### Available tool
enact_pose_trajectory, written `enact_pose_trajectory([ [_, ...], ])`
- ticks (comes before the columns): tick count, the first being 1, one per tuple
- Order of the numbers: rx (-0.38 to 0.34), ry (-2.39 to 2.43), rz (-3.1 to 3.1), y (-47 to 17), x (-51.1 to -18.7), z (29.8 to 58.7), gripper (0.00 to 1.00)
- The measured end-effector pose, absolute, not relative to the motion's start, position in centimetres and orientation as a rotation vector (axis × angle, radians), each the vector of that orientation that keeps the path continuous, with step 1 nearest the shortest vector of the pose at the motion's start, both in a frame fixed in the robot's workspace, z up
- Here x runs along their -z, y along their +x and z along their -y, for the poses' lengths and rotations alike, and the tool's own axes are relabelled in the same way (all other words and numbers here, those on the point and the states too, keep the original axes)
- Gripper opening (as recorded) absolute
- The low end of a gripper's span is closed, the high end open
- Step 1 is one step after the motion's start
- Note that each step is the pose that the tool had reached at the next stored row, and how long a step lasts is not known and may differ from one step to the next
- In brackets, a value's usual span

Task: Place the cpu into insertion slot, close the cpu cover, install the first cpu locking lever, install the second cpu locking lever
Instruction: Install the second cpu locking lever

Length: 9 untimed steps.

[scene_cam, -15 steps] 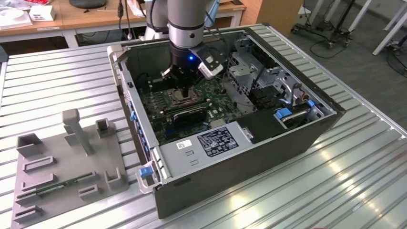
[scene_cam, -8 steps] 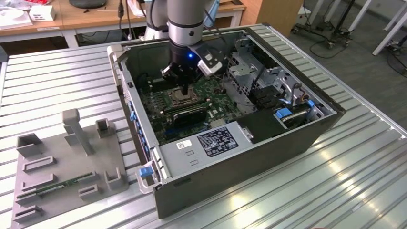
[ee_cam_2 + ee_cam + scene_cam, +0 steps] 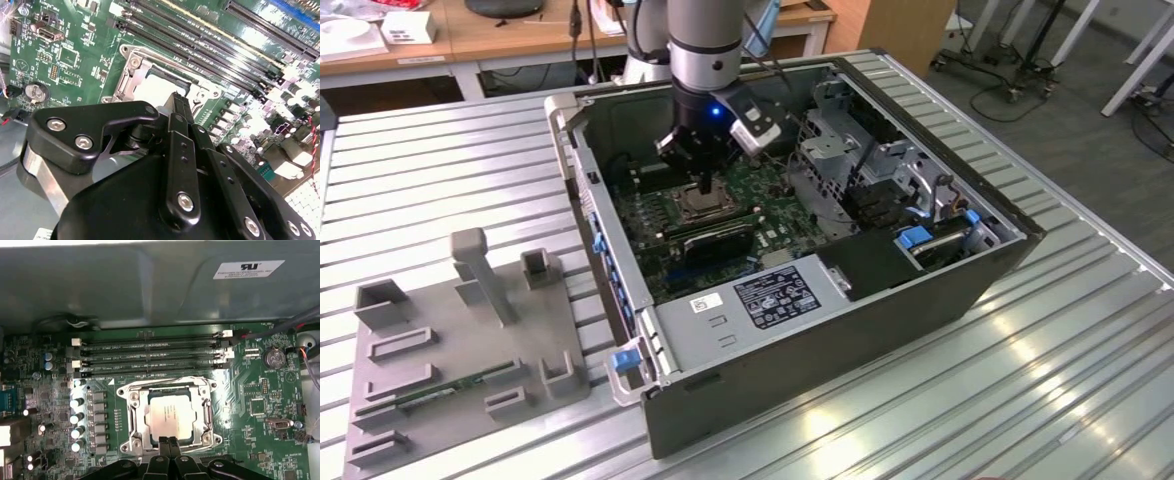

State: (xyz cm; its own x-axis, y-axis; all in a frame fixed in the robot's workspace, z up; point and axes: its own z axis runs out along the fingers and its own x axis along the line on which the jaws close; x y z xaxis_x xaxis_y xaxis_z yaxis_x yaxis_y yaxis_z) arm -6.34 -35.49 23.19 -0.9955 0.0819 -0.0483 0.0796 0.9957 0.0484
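Slatted metal tabletop (image 3: pixel 1067 370) is seen under an open computer case (image 3: pixel 761 310), whose white labels are too small to be read. From above, the arm is lowered steeply into the case. The gripper (image 3: pixel 168 441), jaws pressed together and empty, is poised at the edge of the cpu cover (image 3: pixel 132 416), which is closed over the cpu (image 3: pixel 168 416) seated in the insertion slot (image 3: pixel 141 412).

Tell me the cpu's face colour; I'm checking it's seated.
Pale silvery-grey cpu, clearest in the first wrist view.

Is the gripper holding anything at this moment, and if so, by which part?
Nothing is held. The gripper has its jaws together at the edge of the cpu cover, with the cpu seated beneath.
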Motion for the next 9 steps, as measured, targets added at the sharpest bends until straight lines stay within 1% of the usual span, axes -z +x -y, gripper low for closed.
enact_pose_trajectory([
  [9, -0.072, 0.125, -3.088, -5.93, -23.01, 34.82, 0.11],
])
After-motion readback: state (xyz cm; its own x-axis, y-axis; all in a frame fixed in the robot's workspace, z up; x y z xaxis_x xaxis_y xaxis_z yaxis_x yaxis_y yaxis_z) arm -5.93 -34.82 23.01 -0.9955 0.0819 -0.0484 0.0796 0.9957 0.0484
